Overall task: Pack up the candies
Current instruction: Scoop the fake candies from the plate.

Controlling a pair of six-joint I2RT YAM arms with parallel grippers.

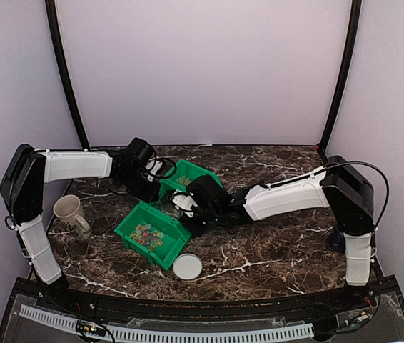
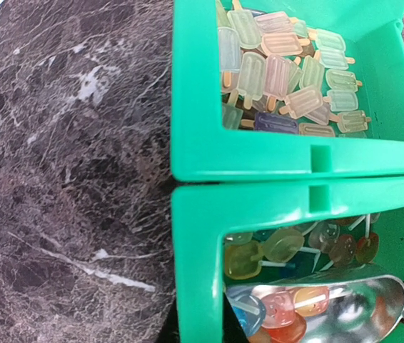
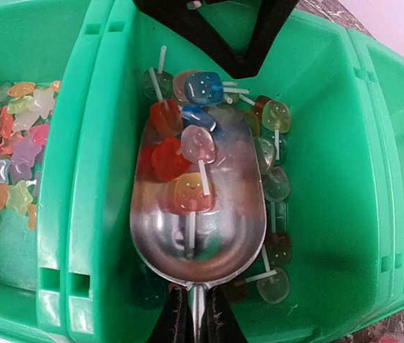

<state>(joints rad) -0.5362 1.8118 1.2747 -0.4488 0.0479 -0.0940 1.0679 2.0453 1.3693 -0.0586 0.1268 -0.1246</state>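
Soft, even light is filling the scene, casting faint shadows. Glare is streaking the metal scoop (image 3: 225, 239) and glossy worktop (image 1: 273, 250); the overhead view is looking soft.

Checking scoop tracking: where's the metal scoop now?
Right wrist view, centre: metal scoop sits inside the green bin among lollipop candies, held by the right end effector.

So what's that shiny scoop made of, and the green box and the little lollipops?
The shiny silver scoop looks like polished metal: it mirrors the sweets. The green bin seems moulded plastic, smooth and slightly glossy. The small lollipops look translucent, hard candy or resin; can't tell which.
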